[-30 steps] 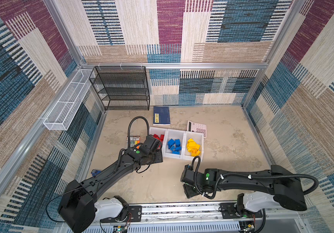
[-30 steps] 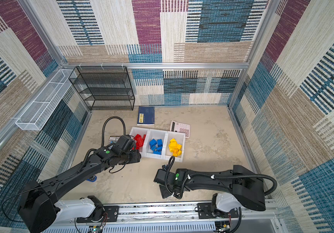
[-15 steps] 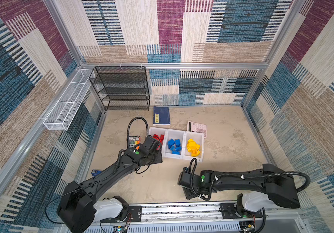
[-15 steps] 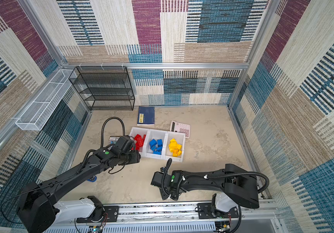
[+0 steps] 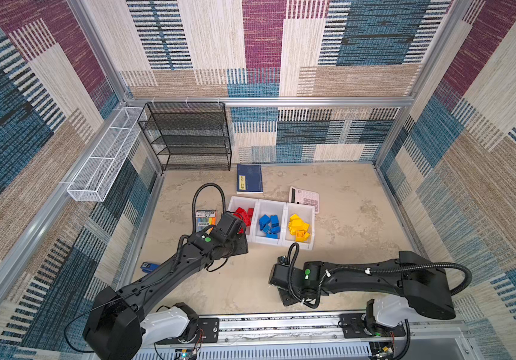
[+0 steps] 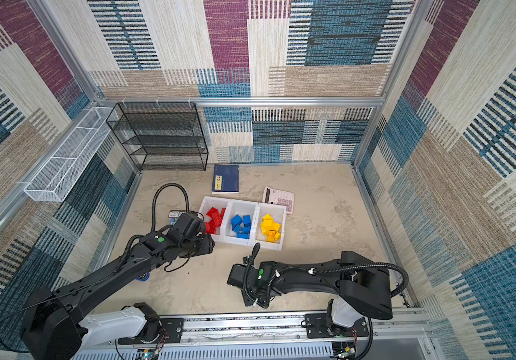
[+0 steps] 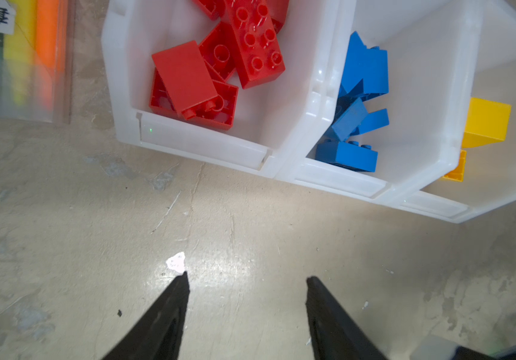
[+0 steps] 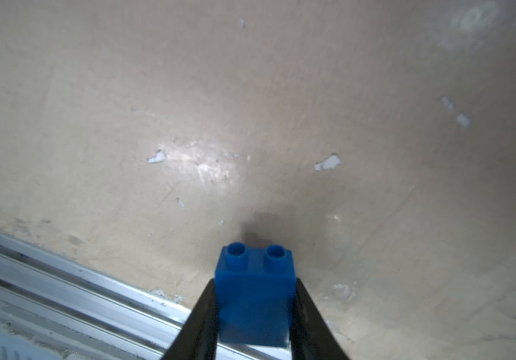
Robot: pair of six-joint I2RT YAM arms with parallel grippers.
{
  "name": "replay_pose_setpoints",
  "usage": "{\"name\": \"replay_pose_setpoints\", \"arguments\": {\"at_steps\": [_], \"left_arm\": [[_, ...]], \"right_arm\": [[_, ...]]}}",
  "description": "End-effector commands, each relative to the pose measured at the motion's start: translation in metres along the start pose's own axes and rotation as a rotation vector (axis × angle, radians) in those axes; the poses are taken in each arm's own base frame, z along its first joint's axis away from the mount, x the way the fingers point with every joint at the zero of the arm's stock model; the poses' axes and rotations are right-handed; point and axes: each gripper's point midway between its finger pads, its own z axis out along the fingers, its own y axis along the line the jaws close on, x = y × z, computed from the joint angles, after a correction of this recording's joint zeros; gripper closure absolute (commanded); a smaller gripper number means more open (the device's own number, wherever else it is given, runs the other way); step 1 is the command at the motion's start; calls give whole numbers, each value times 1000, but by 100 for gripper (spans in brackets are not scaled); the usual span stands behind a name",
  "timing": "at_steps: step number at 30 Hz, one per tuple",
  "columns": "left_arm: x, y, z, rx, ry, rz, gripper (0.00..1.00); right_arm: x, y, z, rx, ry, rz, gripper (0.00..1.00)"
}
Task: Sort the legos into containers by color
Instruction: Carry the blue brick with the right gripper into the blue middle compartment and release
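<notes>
- Blue lego (image 8: 255, 268) (small, two studs showing) is clamped tight in my right pincer (image 8: 255, 282), low over the table (image 8: 250, 124) near the front rail (image 8: 63, 280).
- I should lift it straight up, then carry it to the middle container (image 5: 271, 207) and release it low.
- Containers hold one colour each: red bricks (image 5: 244, 215), blue bricks (image 5: 270, 223), yellow bricks (image 5: 298, 226).
- My left pincer (image 7: 246, 277) is partly open and empty, in front of the red one.

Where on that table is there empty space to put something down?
Widest bare patch: between the calculator, the bins and the right wall. Another: before the bins, between left arm and right arm. Crowded around the bins: book, marker pack, left gripper.
</notes>
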Motion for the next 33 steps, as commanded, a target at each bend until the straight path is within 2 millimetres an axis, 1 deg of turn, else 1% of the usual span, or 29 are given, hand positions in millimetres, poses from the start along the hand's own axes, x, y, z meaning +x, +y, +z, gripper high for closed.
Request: {"name": "replay_pose_setpoints", "arguments": {"at_steps": [1,4,6,9,12,14,16,19,20,22,23,25,27,31,32,33], "left_arm": [[-1,1,-3,5,-12,-34,37],[-2,3,-7,4,-20,-38,36],[-2,3,-10,8,-24,-41,36],[0,6,-12,6,-25,-49,36],[2,8,-14,4,-24,-50,36],[4,9,-16,4,-23,-51,36],[5,11,-17,4,-24,-56,36],[9,14,-17,4,-19,-63,36],[10,14,-17,4,-17,-65,36],[12,15,-17,3,-14,-67,36],[12,15,-16,3,-12,-68,36],[12,15,-17,5,-13,-68,36],[11,15,-17,6,-17,-67,36],[10,14,-18,10,-21,-70,36],[10,13,-18,12,-21,-72,36],[9,13,-18,12,-20,-73,36]], "right_arm": [[-32,-4,-16,46,-89,-57,65],[-87,-10,-39,50,-193,-77,65],[-134,-16,-59,50,-286,-85,65],[-196,-24,-80,53,-394,-99,65],[-238,-35,-81,66,-430,-96,65],[-260,-40,-77,73,-434,-91,65],[-275,-45,-74,78,-438,-79,65],[-287,-44,-70,63,-440,-74,64],[-291,-43,-70,62,-442,-73,59],[-290,-44,-64,69,-428,-71,39],[-295,-42,-70,63,-445,-65,30],[-296,-42,-72,64,-449,-62,21],[-295,-43,-74,66,-452,-58,18],[-294,-44,-81,63,-468,-50,16],[-289,-47,-76,69,-452,-50,15],[-287,-48,-76,69,-452,-49,15]]}}
